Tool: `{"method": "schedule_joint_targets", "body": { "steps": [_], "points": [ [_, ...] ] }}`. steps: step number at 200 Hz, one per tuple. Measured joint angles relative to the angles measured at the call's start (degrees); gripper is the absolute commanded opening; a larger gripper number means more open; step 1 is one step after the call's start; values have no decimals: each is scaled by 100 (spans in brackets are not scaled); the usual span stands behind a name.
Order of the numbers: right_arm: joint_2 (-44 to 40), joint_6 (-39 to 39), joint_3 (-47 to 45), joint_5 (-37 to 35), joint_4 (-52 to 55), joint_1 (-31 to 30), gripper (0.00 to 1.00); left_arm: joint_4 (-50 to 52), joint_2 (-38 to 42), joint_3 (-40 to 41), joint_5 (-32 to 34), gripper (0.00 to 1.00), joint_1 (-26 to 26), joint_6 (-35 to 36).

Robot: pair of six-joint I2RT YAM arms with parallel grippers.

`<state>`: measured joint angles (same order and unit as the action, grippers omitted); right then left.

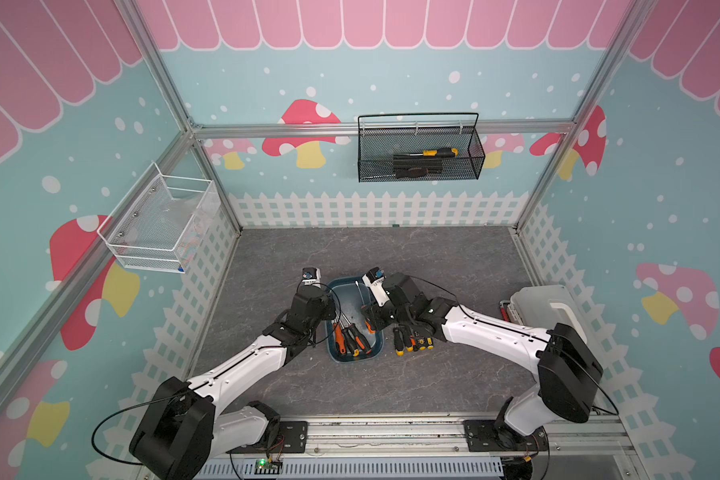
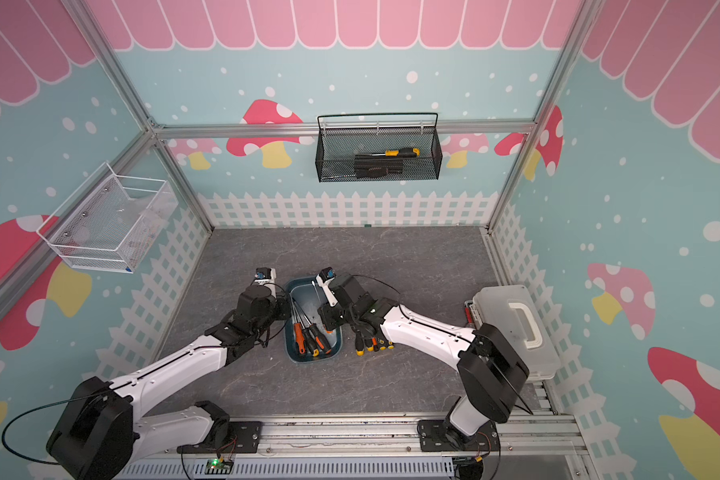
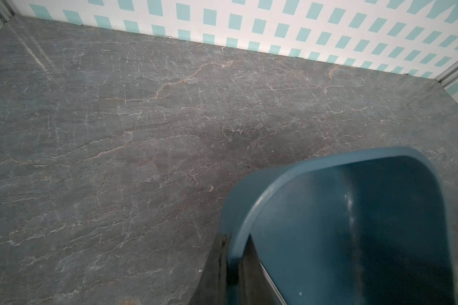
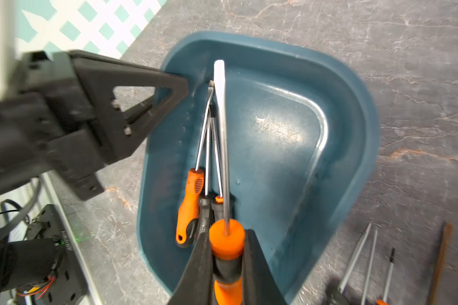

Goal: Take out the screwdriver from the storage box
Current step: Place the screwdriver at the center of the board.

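Observation:
The storage box (image 1: 352,360) (image 2: 313,360) is a dark teal tub on the grey table between my two arms. My left gripper (image 3: 234,266) (image 1: 330,308) is shut on the box's left rim (image 3: 238,211), one finger outside the wall and one inside. My right gripper (image 4: 226,266) (image 1: 368,325) is shut on the orange and black handle of a screwdriver (image 4: 226,241), held above the box's floor. Its bare shaft (image 4: 221,132) (image 1: 356,286) points toward the box's far end. Three more screwdrivers (image 4: 189,208) (image 1: 350,338) lie along the box's left side.
Several screwdrivers (image 1: 412,343) (image 4: 365,258) lie on the table just right of the box. A white lidded case (image 1: 545,307) stands at the right wall. A black wire-mesh basket (image 1: 420,153) hangs on the back wall, and a white wire basket (image 1: 163,224) on the left wall.

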<state>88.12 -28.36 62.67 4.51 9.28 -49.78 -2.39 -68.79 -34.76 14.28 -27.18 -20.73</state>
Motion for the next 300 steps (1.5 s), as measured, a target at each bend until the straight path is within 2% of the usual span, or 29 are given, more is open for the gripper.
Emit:
{"method": "schedule_joint_targets", "body": {
  "steps": [49,113,176,300],
  "points": [
    [-1069,-2,-450,-168,636,264,0,-2,0,0,-11,0,4,13],
    [-2052,66,-1335,-275,1611,1381,0,-7,0,0,-44,0,4,13],
    [-1958,269,-1388,-275,2033,1939,0,-9,0,0,-55,0,4,11],
    [-911,389,-1502,-13,1690,2490,0,-17,0,0,-63,0,4,11]
  ]
}}
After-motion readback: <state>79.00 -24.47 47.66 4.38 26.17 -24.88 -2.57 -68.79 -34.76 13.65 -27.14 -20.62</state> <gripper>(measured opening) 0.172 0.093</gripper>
